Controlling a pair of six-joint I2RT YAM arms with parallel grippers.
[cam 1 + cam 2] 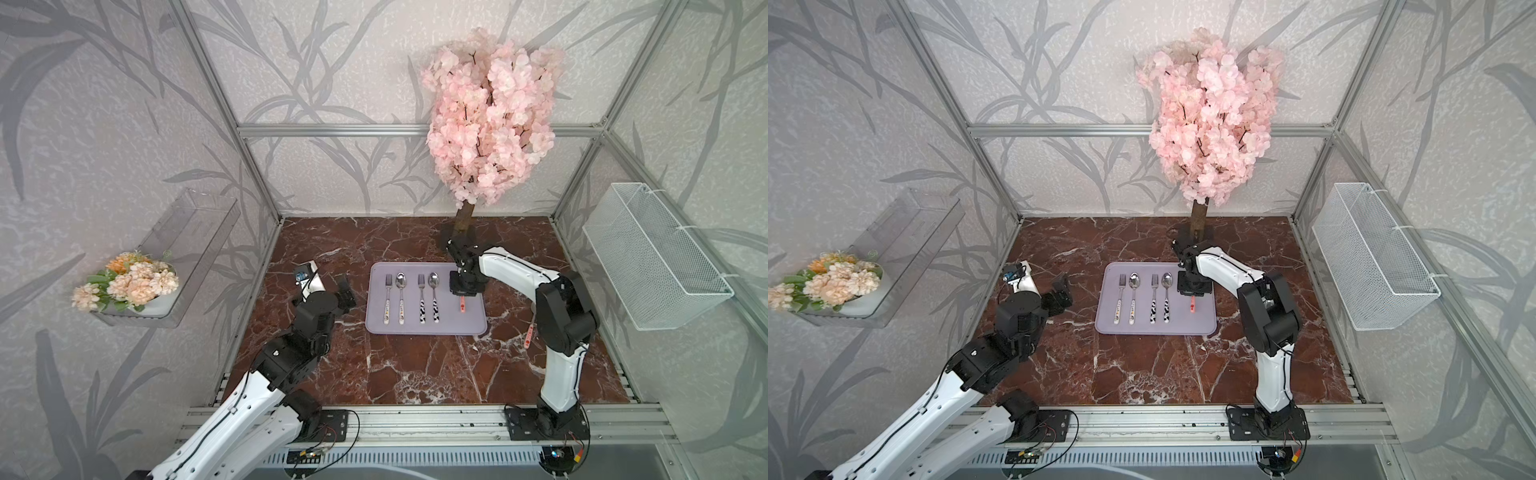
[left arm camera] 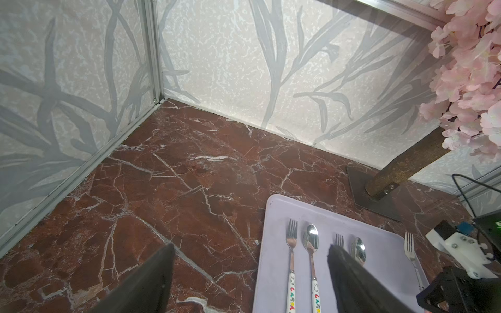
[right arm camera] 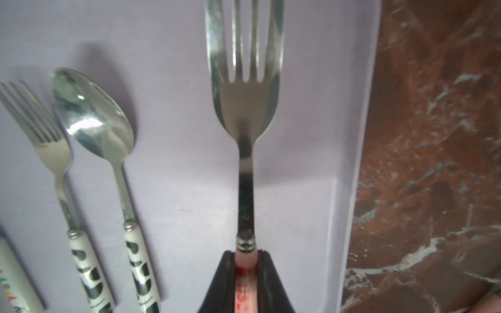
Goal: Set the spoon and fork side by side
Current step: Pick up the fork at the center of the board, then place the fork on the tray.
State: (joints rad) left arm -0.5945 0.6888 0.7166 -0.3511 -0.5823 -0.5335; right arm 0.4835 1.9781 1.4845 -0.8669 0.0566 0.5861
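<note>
We hold the pink fork (image 3: pixel 245 113) by its handle in our right jaws, at the purple tray's (image 1: pixel 469 322) right side, lined up with the cow-spotted spoon (image 3: pixel 95 113); our left jaws gape wide, empty.

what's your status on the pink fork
Right end effector shut on pink fork, over the tray beside cow-print spoon. Left end effector open, off the tray. Nothing in the way.

wide bare worktop (image 1: pixel 415 365) in front of the tray (image 1: pixel 453 322); the tree trunk (image 1: pixel 464 216) stands just behind its far right corner.
</note>
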